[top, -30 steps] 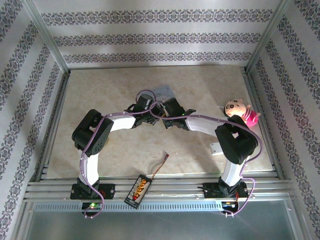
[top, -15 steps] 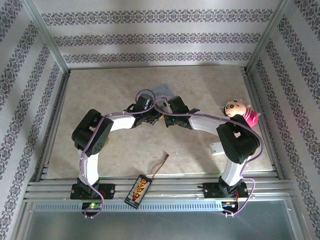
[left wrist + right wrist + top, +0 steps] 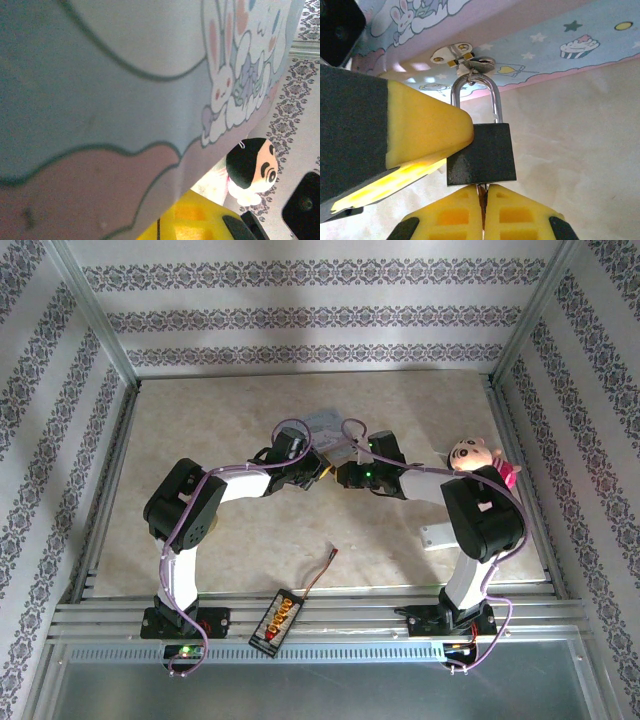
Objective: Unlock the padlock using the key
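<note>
The beige tabletop (image 3: 200,420) sits inside a frame with patterned walls. Seen from above, the left arm (image 3: 185,510) and the right arm (image 3: 480,520) bend inward and meet near the middle of the surface. They meet just in front of a pale-blue tin (image 3: 322,424) printed with cartoon rabbits, cupcakes and stars. A plush toy (image 3: 470,454) with a black-haired head lies near the right edge, just beside the right arm. A small black board (image 3: 277,620) with a wire rests on the near rail between the two bases.

In the right wrist view, the left claw (image 3: 452,147) comes in from the left with its yellow fingers drawn close together. One fingertip presses against the upper left side of the padlock (image 3: 485,157). Whether it actually pinches the lock body cannot be told.

The right claw (image 3: 483,210) sits directly under the lock. Its two yellow fingers are pressed together on a thin sliver that reaches up to the bottom of the lock. This sliver looks like the key (image 3: 481,191), though little of it shows.

The padlock is a small dark grey block hanging upright below the tin's edge. Its silver shackle (image 3: 472,97) is looped through the metal hasp (image 3: 452,54) on the tin. The right leg of the shackle meets the top of the body, and the lower end of the left leg is hidden behind the left claw's finger.
</note>
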Tool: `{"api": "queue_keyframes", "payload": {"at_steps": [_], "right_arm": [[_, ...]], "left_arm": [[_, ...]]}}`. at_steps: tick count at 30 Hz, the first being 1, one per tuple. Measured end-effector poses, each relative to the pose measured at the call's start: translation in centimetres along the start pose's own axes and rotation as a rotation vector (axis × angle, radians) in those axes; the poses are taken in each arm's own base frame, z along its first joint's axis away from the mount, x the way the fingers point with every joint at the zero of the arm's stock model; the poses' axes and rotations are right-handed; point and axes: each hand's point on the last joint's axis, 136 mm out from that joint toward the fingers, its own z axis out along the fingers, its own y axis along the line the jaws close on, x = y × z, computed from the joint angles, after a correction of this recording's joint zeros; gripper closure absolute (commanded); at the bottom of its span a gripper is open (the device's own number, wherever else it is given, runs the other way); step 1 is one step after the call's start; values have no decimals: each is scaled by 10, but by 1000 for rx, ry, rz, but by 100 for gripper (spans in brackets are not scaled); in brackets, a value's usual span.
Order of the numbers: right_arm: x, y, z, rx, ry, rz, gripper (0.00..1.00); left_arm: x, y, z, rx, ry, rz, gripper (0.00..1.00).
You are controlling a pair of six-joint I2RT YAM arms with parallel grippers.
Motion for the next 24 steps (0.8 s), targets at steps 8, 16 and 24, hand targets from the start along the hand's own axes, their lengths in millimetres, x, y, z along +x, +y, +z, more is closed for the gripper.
{"api": "queue_keyframes", "payload": {"at_steps": [8, 16, 24], "right_arm": [[0, 2, -1, -85, -8, 96, 100], [-2, 3, -1, -109, -8, 141, 100], [-2, 3, -1, -109, -9, 145, 100]], "left_arm": [[0, 0, 0, 1, 1, -2, 100], [-1, -1, 0, 5, -2, -14, 95], [-1, -1, 0, 4, -4, -13, 85]]}}
